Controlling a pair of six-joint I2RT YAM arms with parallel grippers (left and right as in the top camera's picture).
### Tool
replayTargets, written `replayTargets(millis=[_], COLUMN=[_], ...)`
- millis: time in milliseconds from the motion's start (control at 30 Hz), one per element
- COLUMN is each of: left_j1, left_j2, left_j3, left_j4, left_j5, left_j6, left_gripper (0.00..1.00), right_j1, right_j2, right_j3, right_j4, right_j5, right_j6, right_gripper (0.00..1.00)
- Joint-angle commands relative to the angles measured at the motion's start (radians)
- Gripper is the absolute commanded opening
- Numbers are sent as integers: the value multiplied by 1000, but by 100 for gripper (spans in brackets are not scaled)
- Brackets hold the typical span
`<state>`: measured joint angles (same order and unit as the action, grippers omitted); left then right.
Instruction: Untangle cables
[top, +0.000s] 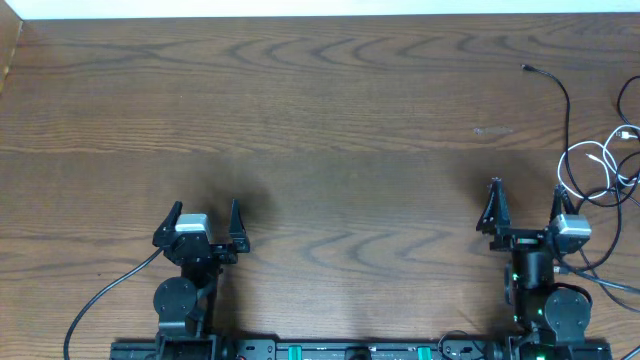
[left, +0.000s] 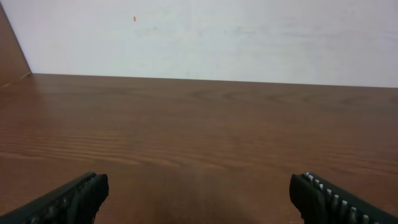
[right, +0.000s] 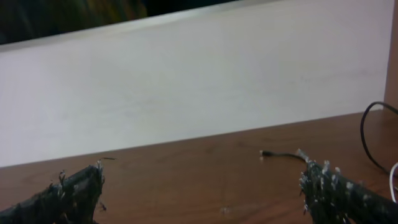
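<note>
The cables lie tangled at the table's far right. A thin black cable (top: 567, 105) runs from its small plug (top: 527, 68) down toward the right arm. A white cable (top: 598, 165) loops across it near the edge. My right gripper (top: 527, 192) is open just left of the tangle and holds nothing. The right wrist view shows the black plug end (right: 266, 154) ahead of the open right gripper (right: 200, 180), and a black loop (right: 365, 134) at the right border. My left gripper (top: 207, 210) is open over bare wood, far from the cables. Its open fingers frame the left wrist view (left: 199, 186), with no cable there.
The brown wooden table (top: 320, 120) ends at a white wall (left: 205, 37) along the back. A thicker black wire (top: 105, 295) trails from the left gripper toward the front left. The table's left edge (top: 12, 60) shows at the top left.
</note>
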<state>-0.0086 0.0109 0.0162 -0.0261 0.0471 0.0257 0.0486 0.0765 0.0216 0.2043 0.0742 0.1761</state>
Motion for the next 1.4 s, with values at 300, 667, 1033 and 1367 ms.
replayTargets(millis=[300, 667, 1033, 1367], left_j1=[1, 1, 1, 1], left_j2=[-6, -6, -6, -6], left_j3=[-12, -12, -12, -12], left_j4=[-44, -44, -44, -44], left_j5=[-10, -10, -10, -10], left_j6=[-5, -5, -5, -5], left_gripper=[98, 98, 98, 98], right_j1=[16, 6, -17, -18], right_j2=[-72, -72, -72, -72], right_j3=[-17, -17, -17, -16], right_j4=[-40, -90, -223, -285], right_j5=[-6, -28, -33, -85], right_j6=[-5, -14, -21, -148], right_gripper=[99, 99, 99, 99])
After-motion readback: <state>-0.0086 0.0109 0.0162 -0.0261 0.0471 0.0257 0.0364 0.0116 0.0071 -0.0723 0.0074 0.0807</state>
